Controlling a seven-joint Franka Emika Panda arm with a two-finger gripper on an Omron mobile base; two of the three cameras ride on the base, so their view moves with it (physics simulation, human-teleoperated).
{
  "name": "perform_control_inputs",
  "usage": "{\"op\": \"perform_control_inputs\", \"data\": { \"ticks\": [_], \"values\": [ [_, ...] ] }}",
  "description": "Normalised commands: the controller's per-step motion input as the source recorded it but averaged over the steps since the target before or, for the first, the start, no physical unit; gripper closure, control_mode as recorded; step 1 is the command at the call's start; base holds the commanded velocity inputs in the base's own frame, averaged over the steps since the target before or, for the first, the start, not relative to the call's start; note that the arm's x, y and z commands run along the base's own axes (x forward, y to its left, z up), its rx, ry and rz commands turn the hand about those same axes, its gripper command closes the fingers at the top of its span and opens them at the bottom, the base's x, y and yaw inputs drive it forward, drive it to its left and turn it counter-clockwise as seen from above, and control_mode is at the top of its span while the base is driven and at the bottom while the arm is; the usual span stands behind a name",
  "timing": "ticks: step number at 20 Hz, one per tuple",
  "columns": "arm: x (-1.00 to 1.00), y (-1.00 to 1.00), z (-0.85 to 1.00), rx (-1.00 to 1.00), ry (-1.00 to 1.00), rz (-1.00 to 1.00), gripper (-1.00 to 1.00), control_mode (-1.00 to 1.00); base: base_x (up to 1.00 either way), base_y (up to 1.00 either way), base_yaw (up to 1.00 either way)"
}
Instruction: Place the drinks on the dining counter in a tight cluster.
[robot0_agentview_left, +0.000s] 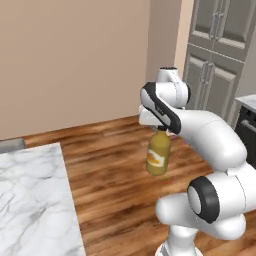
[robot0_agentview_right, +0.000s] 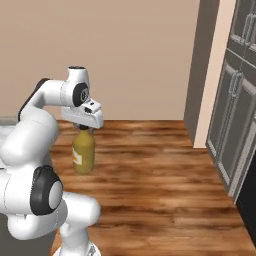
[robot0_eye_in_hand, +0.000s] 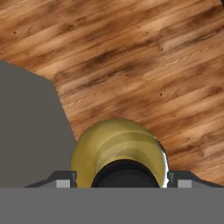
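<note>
Aloft, end effector (robot0_agentview_left: 161, 128) pinching yellow juice bottle (robot0_agentview_left: 158, 153) by black cap, orange label unreadable.

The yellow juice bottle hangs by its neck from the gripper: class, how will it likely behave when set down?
The juice bottle looks rigid, so it should hold its shape. Held only at the cap by the gripper, above the wood floor, it may swing. Its squat, rounded body probably stands steadily, yet could roll if tipped.

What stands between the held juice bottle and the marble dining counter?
Nothing visible. The juice bottle hangs from the gripper over bare wood floor, and the dining counter lies to its left in the left base view, with open floor and air between.
</note>
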Motion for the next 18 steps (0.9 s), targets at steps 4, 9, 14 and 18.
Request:
{"op": "perform_control_inputs", "data": {
  "ticks": [4, 9, 14, 18],
  "values": [
    [0.0, 0.0, 0.0, 0.0, 0.0, 0.0, 1.0, 1.0, 0.85, -0.12, 0.27],
    [0.0, 0.0, 0.0, 0.0, 0.0, 0.0, 1.0, 1.0, 0.85, -0.13, 0.26],
    [0.0, 0.0, 0.0, 0.0, 0.0, 0.0, 1.0, 1.0, 0.82, -0.15, 0.28],
    [0.0, 0.0, 0.0, 0.0, 0.0, 0.0, 1.0, 1.0, 0.81, -0.16, 0.28]
  ]
}}
